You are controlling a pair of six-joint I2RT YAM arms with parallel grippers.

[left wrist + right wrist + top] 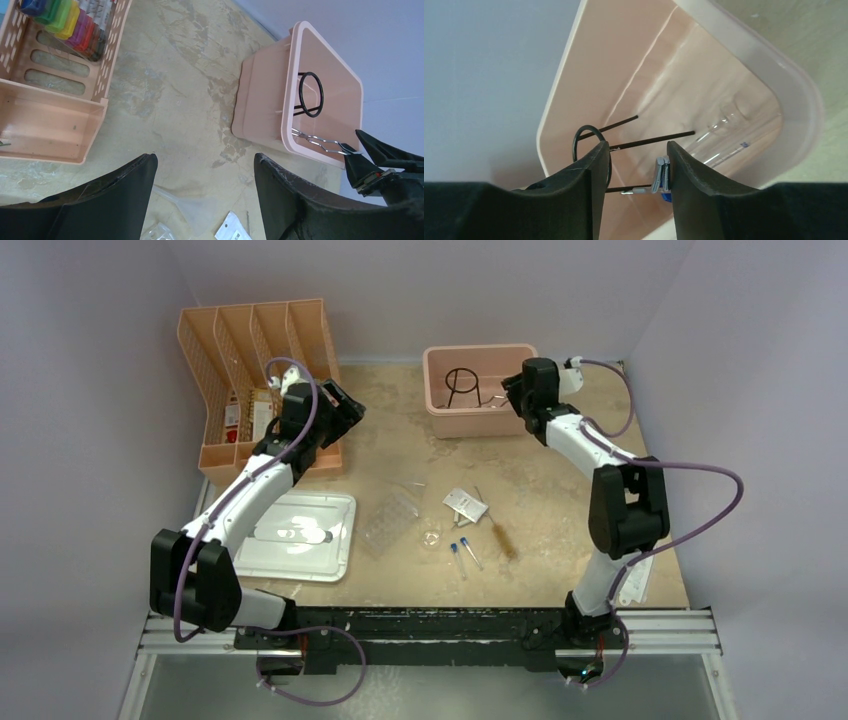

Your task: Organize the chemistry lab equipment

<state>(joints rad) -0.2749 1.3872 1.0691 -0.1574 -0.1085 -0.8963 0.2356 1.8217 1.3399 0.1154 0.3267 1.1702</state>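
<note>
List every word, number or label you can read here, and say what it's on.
Nothing reads clearly.
Clear cylinder in the pink bin: a small blue mark, too blurred to read.
White packet on the table: dark print, too small to read.
Boxes in the pink rack: red and white labels, too small to read.

Both arms extended: left end effector [205, 159] at 11 o'clock, wide open; right end effector [638, 150] at 1 o'clock, jaws parted.
</note>
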